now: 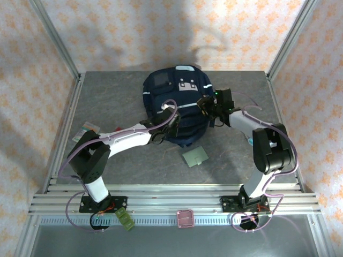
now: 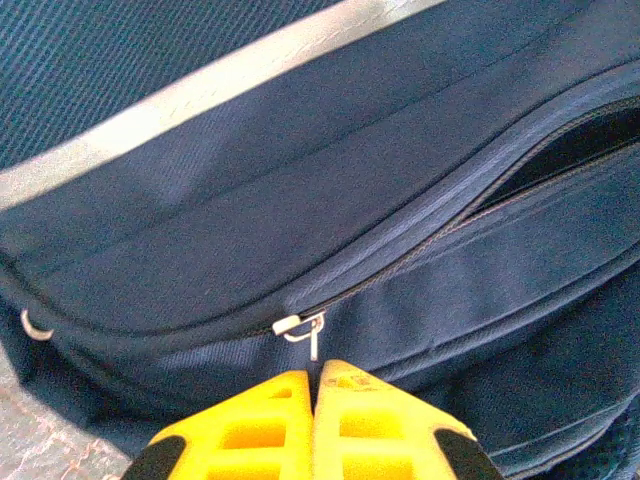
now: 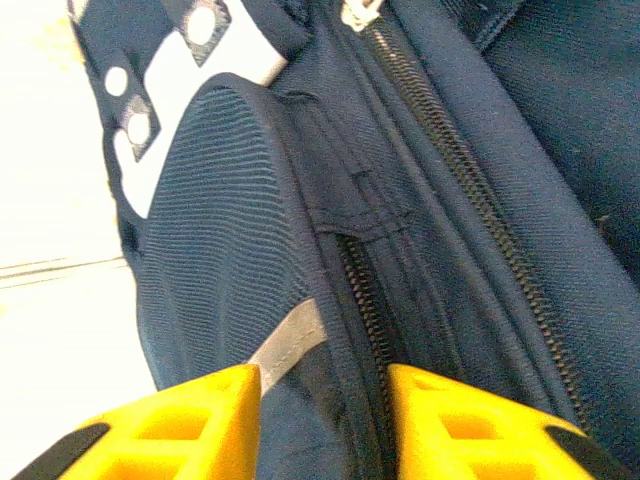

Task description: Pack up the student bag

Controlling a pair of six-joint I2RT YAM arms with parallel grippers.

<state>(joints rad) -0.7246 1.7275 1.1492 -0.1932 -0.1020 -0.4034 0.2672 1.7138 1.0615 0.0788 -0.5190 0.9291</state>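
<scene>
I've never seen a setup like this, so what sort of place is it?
Probably a robotics test cell: a left arm and right arm bolted to an aluminium frame, patterned walls, a student bag staged on the table.

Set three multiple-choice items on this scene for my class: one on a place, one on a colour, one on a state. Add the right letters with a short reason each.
1. Where does the flat green card lie relative to the student bag?
A. On top of it
B. On the table, on the bag's near side
C. Behind it, by the far wall

2. What colour are the fingers of the left end effector?
A. Yellow
B. Red
C. White

3. How is the zip in the left wrist view?
A. Shut along its whole length
B. Partly open, gaping at the right
C. Torn off the bag

Answers: 1 B, the card lies on bare table between the bag and the arms' bases. 2 A, both fingers are bright yellow. 3 B, a dark gap shows to the right of the slider.
</scene>
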